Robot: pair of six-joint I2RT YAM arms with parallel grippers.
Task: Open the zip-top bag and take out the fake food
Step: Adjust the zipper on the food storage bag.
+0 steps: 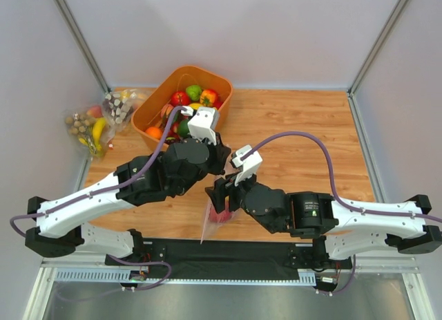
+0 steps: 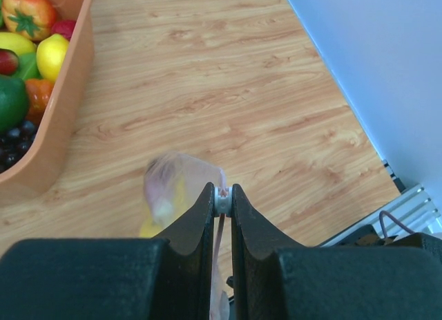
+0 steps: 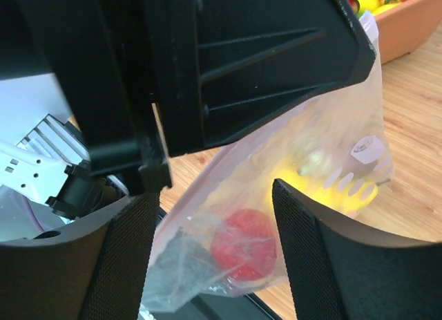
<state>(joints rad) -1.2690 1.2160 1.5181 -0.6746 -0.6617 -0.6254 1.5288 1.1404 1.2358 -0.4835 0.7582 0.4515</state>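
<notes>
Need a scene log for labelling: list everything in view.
bag: one, clear, held up at the table's near edge
food in bag: two seen, red and yellow, low in bag
bin: one, orange, far left of table
food in bin: many, mixed colours
side bags: two, clear, left of bin
table: one, wood
left gripper: black, shut on bag
right gripper: black, open around bag
</notes>
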